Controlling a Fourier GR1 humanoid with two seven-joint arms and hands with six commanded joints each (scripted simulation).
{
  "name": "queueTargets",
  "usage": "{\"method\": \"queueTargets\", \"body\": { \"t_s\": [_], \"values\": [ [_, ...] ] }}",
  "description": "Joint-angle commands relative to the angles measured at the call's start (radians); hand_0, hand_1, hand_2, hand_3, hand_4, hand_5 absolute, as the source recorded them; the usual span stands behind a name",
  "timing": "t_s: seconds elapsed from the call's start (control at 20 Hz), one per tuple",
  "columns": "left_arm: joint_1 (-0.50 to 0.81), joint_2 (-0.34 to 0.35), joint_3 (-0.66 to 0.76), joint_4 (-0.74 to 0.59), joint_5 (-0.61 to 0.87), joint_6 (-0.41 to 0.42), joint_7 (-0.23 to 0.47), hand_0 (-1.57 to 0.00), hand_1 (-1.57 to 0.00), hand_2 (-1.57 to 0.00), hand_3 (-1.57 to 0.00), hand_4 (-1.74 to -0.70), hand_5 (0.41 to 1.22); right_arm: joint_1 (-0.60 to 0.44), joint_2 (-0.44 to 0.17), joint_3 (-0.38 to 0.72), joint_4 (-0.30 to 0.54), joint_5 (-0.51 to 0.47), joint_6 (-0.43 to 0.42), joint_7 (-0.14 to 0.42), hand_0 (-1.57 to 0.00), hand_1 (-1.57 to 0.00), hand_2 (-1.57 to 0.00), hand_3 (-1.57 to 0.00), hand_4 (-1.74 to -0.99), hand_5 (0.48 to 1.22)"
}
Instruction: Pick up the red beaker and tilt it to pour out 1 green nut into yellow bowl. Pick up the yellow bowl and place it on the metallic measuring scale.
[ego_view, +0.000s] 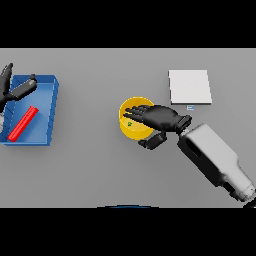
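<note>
The right hand (160, 118) is reaching in from the lower right, its white and grey arm (215, 160) lying slantwise across the grey table (100, 165). The hand is sitting over the yellow bowl (131, 125), covering the bowl's right half. Its fingers are stretching out fairly straight across the bowl's opening, while the thumb is hanging down just past the bowl's lower right rim. The fingers are not curling round the rim, so the hand is looking open rather than gripping.

Inside the bowl a small green nut (130, 123) is showing, right beside the fingertips.

The metallic measuring scale (189, 86) is lying as a pale square plate up and to the right of the bowl, near it but not touching, with a small display tab at its lower edge.

Far over on the left a blue tray (50, 110) is sitting at the table's edge. The red beaker (23, 123) is lying on its side in the tray, slanting from lower left to upper right.

The left hand (15, 89) is hovering at the tray's upper left corner with its fingers spreading loosely, holding nothing
</note>
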Motion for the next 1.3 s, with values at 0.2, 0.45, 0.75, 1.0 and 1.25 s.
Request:
{"method": "queueTargets", "body": {
  "t_s": [0.2,0.45,0.75,1.0,1.25],
  "values": [
    [-0.003,0.006,0.006,0.013,0.001,-0.009,-0.01,0.0,0.0,0.0,0.0,-0.8,0.736,-0.041,0.009,0.026,0.058,0.021,0.034,0.016,0.0,0.0,0.0,0.0,-1.306,0.681],
    [-0.01,0.001,0.006,0.018,0.001,-0.012,-0.015,0.0,0.0,0.0,0.0,-0.79,0.727,-0.058,0.022,0.049,0.076,0.037,0.054,0.034,0.0,-0.01,-0.03,-0.05,-1.321,0.756],
    [0.004,0.017,0.016,0.002,0.008,-0.001,-0.016,0.0,0.0,0.0,0.0,-0.8,0.726,-0.072,0.023,0.074,0.089,0.05,0.086,0.041,-0.89,-0.85,-0.81,-0.59,-1.534,1.057],
    [0.003,0.011,0.01,-0.001,0.005,0.003,-0.014,0.0,0.0,0.0,0.0,-0.8,0.726,-0.063,-0.007,0.074,0.051,0.016,0.141,0.034,-1.35,-1.33,-1.28,-1.09,-1.667,1.167],
    [0.015,0.015,0.009,-0.018,0.01,0.005,-0.014,0.0,0.0,0.0,0.0,-0.81,0.725,-0.061,-0.024,0.073,0.031,0.001,0.148,0.045,-1.5,-1.49,-1.45,-1.18,-1.717,1.203]
  ]
}}
